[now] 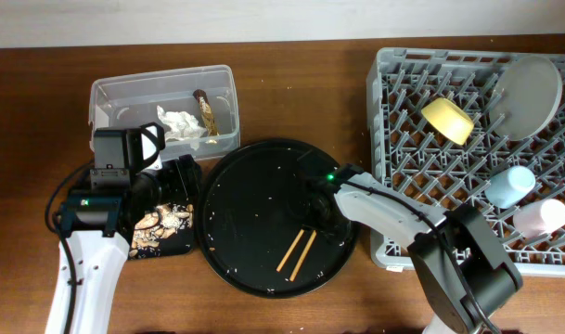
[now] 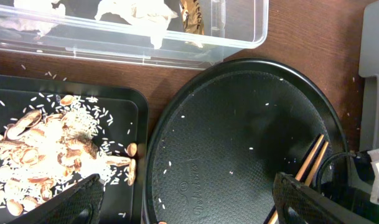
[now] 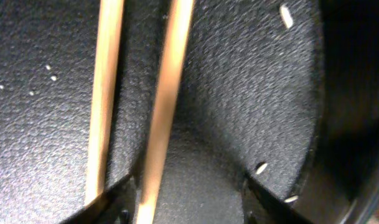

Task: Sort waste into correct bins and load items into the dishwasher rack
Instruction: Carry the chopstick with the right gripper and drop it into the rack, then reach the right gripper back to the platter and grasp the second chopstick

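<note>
The wooden chopsticks (image 1: 296, 252) lie on the round black tray (image 1: 254, 204). My right gripper (image 1: 317, 218) is open low over their middles. In the right wrist view one chopstick (image 3: 167, 93) runs between the fingers (image 3: 189, 205); the other lies by the left finger. My left gripper (image 2: 195, 202) is open and empty, over the shallow black tray (image 2: 124, 99) with food scraps (image 2: 46, 149) and the round tray's edge. The clear tub (image 1: 115, 93) holds tissues (image 1: 180, 123) and the wrapper stick (image 1: 206, 109). The rack (image 1: 393, 250) holds the plate (image 1: 525, 93), yellow bowl (image 1: 447, 119), blue cup (image 1: 509, 186) and pink cup (image 1: 542, 218).
Loose rice grains are scattered on the round tray (image 2: 239, 124) and around the shallow tray. The rack's left wall stands close to my right arm. The brown table shows in front of the trays.
</note>
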